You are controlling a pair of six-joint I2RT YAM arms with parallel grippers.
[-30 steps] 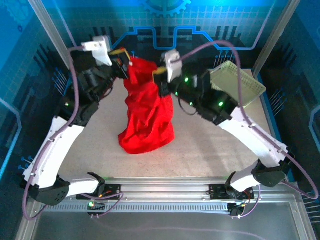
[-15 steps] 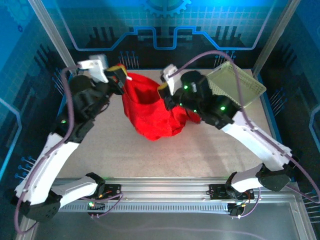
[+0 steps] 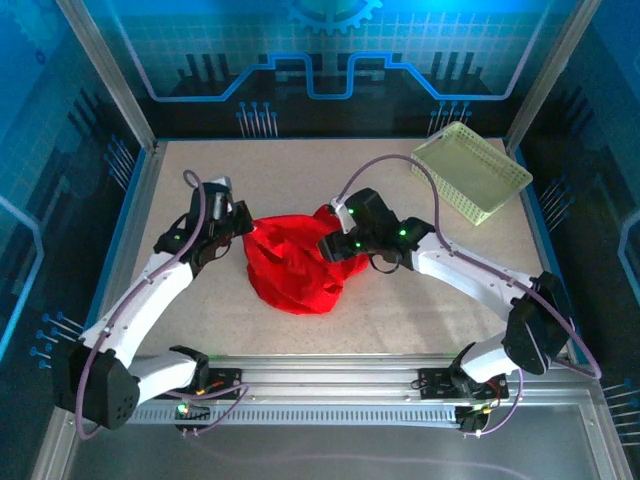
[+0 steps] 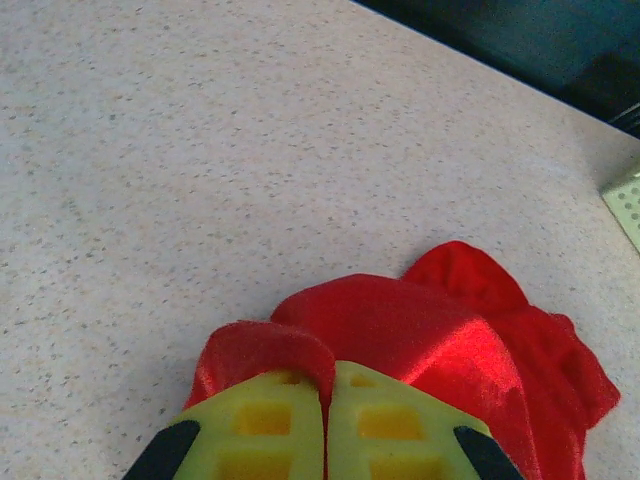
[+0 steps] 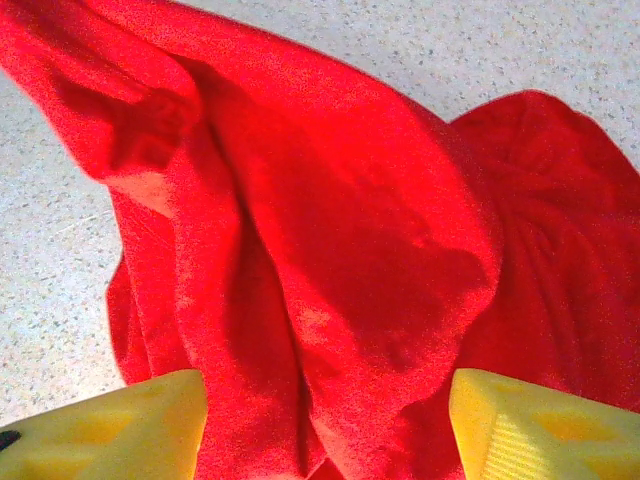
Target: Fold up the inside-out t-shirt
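The inside-out t-shirt [image 3: 290,265] is a bright red crumpled heap lying on the speckled table [image 3: 420,320], between both arms. My left gripper [image 3: 243,228] is well above the table at the heap's left edge. In the left wrist view its jaws [image 4: 328,375] are shut on a thin fold of the t-shirt [image 4: 420,330]. My right gripper [image 3: 328,248] is at the heap's right side. In the right wrist view it [image 5: 325,430] stands open, yellow fingers [image 5: 110,430] wide apart over the bunched t-shirt [image 5: 330,230], with cloth lying between them but not pinched.
A pale yellow-green lattice basket [image 3: 470,172] stands at the back right; its corner [image 4: 628,200] shows in the left wrist view. Metal frame posts and blue walls bound the table. Bare tabletop lies in front of and behind the heap.
Both arms came down from holding the shirt up in the air. The shirt dropped into a low heap on the table. The right gripper opened and let go; the left stayed shut.
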